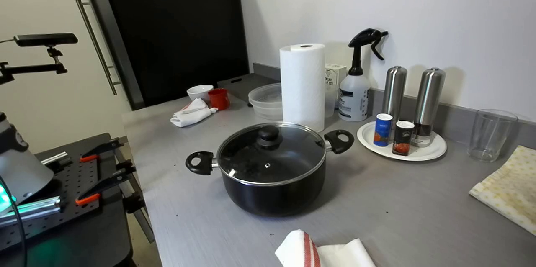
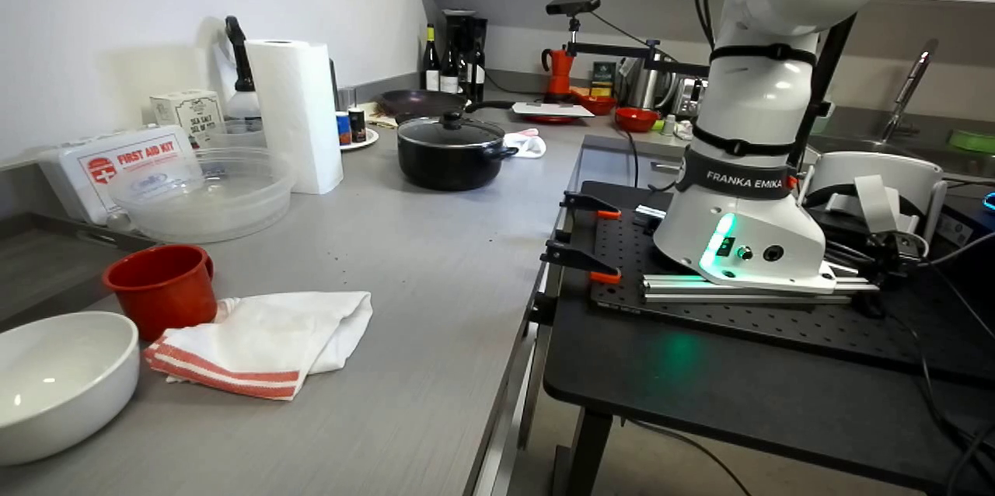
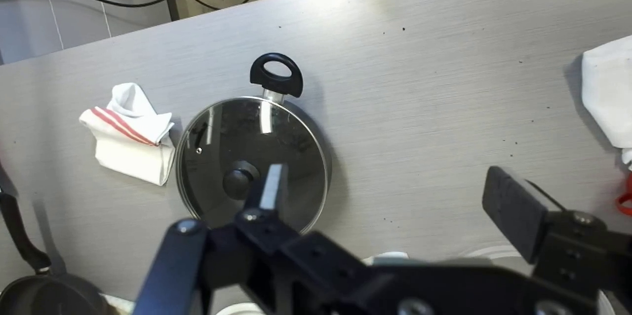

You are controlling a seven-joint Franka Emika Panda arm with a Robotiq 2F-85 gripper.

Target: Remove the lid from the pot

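Note:
The black pot [image 1: 272, 200] stands upright on the grey counter in both exterior views [image 2: 447, 169]. The glass lid [image 1: 299, 154] with its metal rim and dark centre knob [image 1: 268, 134] sits flat on the pot [image 2: 435, 135]. In the wrist view the lid [image 3: 256, 142] shows from above, left of centre, with one pot handle [image 3: 291, 83] pointing up. My gripper [image 3: 384, 173] is open and empty, high above the counter. Its left finger overlaps the lid in the picture, just right of the knob; the other finger is far right. The gripper is just in frame at the top edge of the first exterior view and out of frame in the second.
A paper towel roll [image 1: 302, 87] stands close behind the pot. A white tray with shakers [image 1: 437, 150] lies beside it. A folded striped cloth [image 3: 133, 142] lies next to the pot. A frying pan [image 2: 420, 101], plastic tub [image 2: 225, 204] and red mug [image 2: 167, 298] share the counter.

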